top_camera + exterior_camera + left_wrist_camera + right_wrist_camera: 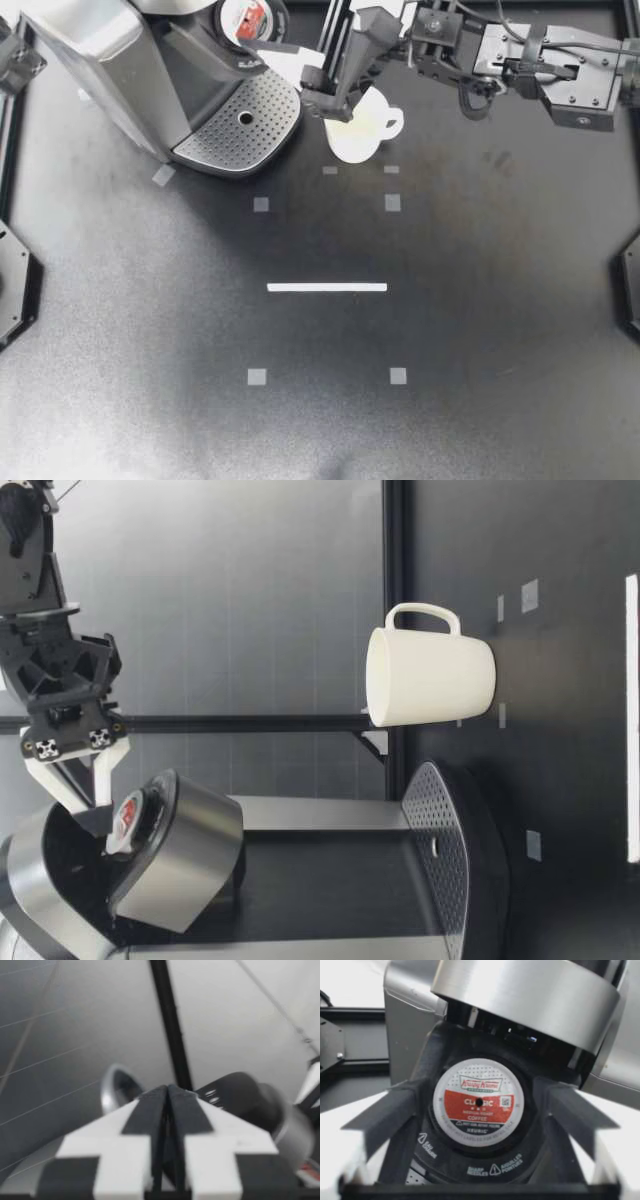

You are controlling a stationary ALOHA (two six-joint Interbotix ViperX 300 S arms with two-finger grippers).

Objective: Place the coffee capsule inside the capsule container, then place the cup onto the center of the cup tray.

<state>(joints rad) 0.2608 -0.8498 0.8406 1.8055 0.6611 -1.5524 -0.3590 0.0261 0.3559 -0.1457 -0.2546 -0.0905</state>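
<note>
The red-and-white coffee capsule (248, 20) sits in the open capsule holder of the coffee machine (120, 70). My right gripper (312, 75) hangs over it. In the right wrist view its fingers (385, 1115) stand open on either side of the capsule (479, 1102) without touching it. The low view shows the same: my right gripper (95, 805) just above the capsule (128, 815), under the raised silver lid (180, 855). The white cup (362, 128) stands upright on the table beside the perforated cup tray (240, 135), partly hidden by the right arm. My left gripper (166, 1110) is shut, empty, and aimed at the machine.
The machine's lid (530, 990) stands open close above the right gripper. Small grey tape squares (261, 204) and a white tape line (327, 287) mark the black table. The cup (430, 678) has its handle turned away from the cup tray (455, 850).
</note>
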